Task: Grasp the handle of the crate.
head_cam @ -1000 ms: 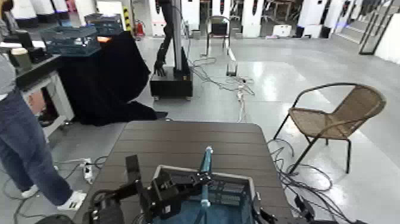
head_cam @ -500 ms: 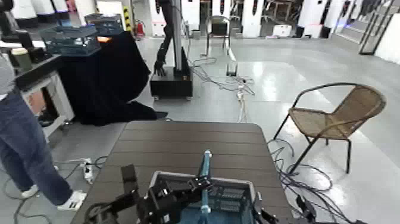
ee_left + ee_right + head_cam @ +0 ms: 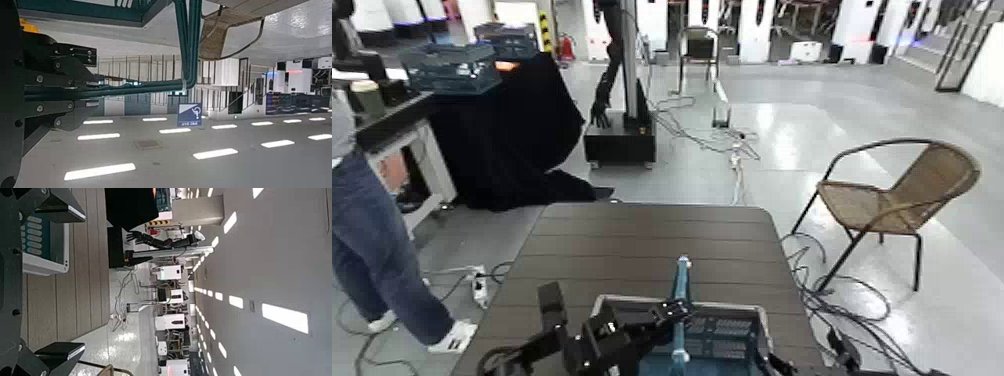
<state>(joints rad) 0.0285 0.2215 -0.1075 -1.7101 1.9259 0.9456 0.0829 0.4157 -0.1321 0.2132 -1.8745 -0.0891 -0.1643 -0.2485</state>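
Note:
The grey-rimmed crate (image 3: 724, 306) with a teal inside sits at the near edge of the dark table (image 3: 632, 240). Its teal handle (image 3: 679, 290) stands upright over the crate's middle. My left gripper (image 3: 664, 314) reaches in from the left and is shut on the handle. In the left wrist view the teal bar (image 3: 149, 84) runs between the black fingers (image 3: 66, 55). My right gripper (image 3: 74, 280) is open and empty beside a corner of the crate (image 3: 43, 235). In the head view only part of the right arm (image 3: 772, 362) shows, at the bottom edge.
A person in jeans (image 3: 372, 250) stands left of the table. A wicker chair (image 3: 902, 200) stands to the right. A black-draped table (image 3: 502, 120) carries navy crates (image 3: 452, 65). Another robot stand (image 3: 619, 110) and floor cables (image 3: 737, 150) lie beyond.
The crate and its upright handle have shifted nearer to me along the table, with the left gripper moving back with them. The person and the right arm stay in place.

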